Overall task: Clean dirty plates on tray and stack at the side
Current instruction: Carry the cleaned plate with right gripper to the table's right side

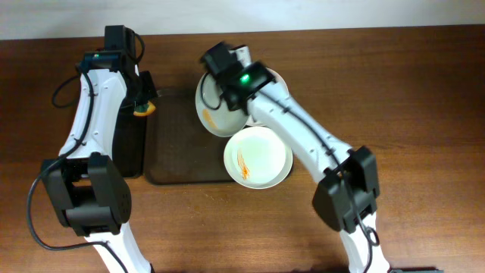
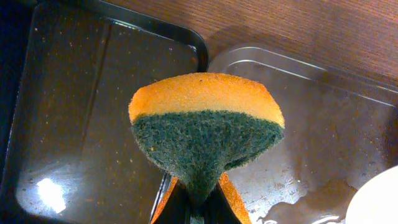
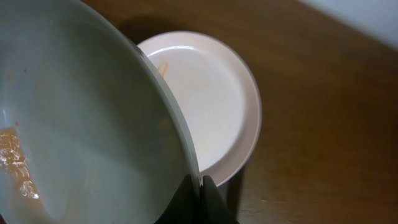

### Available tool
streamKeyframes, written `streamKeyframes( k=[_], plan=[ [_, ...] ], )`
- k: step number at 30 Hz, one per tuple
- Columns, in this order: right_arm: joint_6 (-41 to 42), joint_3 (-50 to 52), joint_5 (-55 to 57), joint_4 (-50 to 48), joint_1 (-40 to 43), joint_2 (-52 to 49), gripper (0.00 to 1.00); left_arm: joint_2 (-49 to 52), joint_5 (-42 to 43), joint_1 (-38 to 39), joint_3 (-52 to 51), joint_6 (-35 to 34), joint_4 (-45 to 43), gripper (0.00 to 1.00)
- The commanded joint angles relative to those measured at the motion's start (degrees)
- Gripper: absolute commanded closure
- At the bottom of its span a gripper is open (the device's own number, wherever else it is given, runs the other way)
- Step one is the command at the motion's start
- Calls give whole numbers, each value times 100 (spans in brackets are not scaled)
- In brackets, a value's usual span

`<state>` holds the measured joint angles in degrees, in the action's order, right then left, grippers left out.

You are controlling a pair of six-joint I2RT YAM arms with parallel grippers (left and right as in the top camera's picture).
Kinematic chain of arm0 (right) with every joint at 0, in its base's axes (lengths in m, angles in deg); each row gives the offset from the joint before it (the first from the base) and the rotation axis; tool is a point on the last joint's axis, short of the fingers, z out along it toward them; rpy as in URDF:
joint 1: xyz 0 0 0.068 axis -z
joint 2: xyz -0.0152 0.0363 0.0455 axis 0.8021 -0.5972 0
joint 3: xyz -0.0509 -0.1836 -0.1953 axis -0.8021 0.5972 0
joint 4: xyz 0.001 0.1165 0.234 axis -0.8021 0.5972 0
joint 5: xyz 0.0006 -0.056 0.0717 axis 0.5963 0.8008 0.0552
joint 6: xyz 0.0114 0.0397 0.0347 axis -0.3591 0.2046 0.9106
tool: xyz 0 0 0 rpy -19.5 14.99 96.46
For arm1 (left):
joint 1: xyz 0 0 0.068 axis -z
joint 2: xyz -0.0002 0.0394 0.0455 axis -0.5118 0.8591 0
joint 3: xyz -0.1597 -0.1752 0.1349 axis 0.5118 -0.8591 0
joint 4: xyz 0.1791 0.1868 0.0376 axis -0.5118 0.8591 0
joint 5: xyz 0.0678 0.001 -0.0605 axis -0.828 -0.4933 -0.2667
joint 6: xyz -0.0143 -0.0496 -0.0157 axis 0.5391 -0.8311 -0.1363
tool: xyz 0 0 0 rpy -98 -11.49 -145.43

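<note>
White round sauce-streaked plate (image 3: 81,124) hangs tilted over the 1 o'clock corner of the dark rectangular tray (image 1: 178,144), its rim pinched by the right end effector (image 3: 200,194); hard scrubbing from the orange-green sponge (image 2: 205,124), clamped in the left end effector (image 2: 198,202), could lever it loose.

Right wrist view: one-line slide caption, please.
Right end effector pinches the rim of a tilted, sauce-streaked plate over a second white plate on the wooden table.

Dark brown wood-grain tabletop (image 1: 424,91) across overhead view; pale off-white strip (image 1: 318,14) along 12 o'clock edge; soft, even light.
</note>
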<state>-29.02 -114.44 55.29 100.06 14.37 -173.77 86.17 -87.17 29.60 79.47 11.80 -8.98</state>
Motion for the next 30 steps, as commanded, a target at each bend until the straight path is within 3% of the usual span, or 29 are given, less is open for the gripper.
streamKeyframes(
  k=[1,7,18,20,25,26,30],
  plan=[
    [374,-81,2061,103,-645,328,96,107,76,7,72,92,81,100],
    [1373,-81,3718,566,-1220,328,96,118,127,2,72,92,98,99],
    [1749,-83,4050,590,-1305,387,96,118,129,-11,72,92,74,100],
    [1766,-83,3565,586,-1200,472,96,118,129,-9,72,92,76,99],
    [1469,-83,1027,590,-251,1038,96,118,214,4,72,90,63,100],
    [1095,-83,-232,616,404,1248,96,118,216,7,72,90,55,99],
    [623,-74,-2037,1010,1777,1325,96,118,214,7,72,90,57,100]
  ],
)
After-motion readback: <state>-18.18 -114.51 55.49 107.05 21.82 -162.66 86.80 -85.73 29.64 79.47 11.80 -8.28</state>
